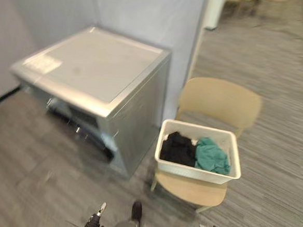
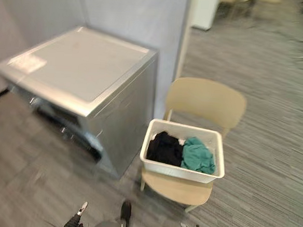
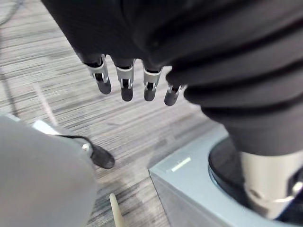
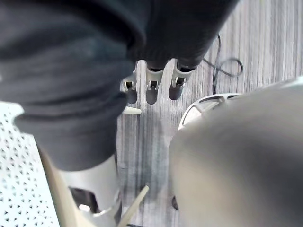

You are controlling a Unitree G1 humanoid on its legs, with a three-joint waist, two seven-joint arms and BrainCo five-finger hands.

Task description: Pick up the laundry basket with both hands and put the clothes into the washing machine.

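So: one basket (image 1: 191,173) (black garment (image 1: 177,149), green garment (image 1: 212,155): two) on one chair (image 1: 220,100); left hand (image 3: 125,82), right hand (image 4: 152,87) slack-fingered.

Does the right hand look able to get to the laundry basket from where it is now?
Probably yes: the right hand hangs empty, fingers relaxed, and the laundry basket sits on the chair just ahead with nothing between them.
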